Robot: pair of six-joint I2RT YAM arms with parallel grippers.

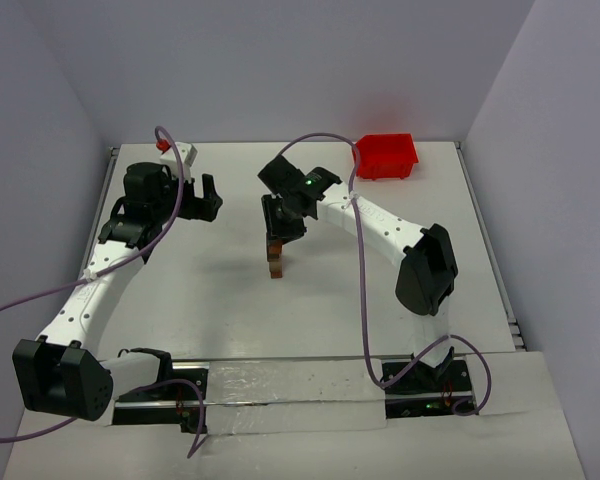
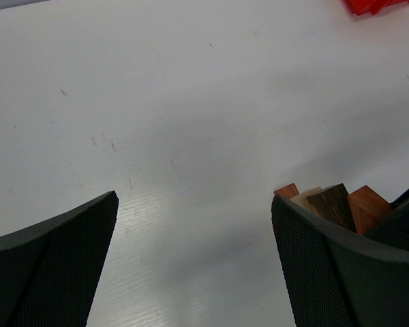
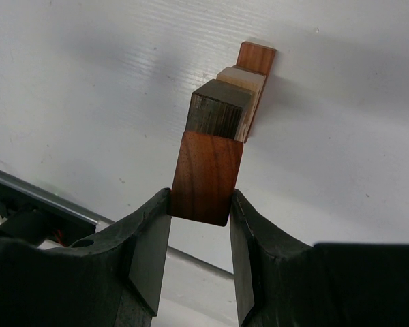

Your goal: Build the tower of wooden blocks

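The tower [image 1: 276, 264] is a short stack of wood blocks in the middle of the table. In the right wrist view it shows from above: a reddish block [image 3: 257, 57] lowest, then a pale one [image 3: 243, 82], then a dark one [image 3: 219, 111]. My right gripper [image 3: 200, 204] is shut on a reddish-brown block [image 3: 205, 176], held right over the dark block; I cannot tell if they touch. In the top view this gripper [image 1: 277, 240] is directly above the tower. My left gripper [image 1: 205, 197] is open and empty, left of the tower. The blocks [image 2: 330, 204] peek out behind its right finger [image 2: 327, 272].
A red plastic bin [image 1: 385, 156] stands at the back right of the table and also shows in the left wrist view [image 2: 378, 5]. A small white and red fitting [image 1: 178, 150] sits at the back left corner. Purple cables loop over both arms.
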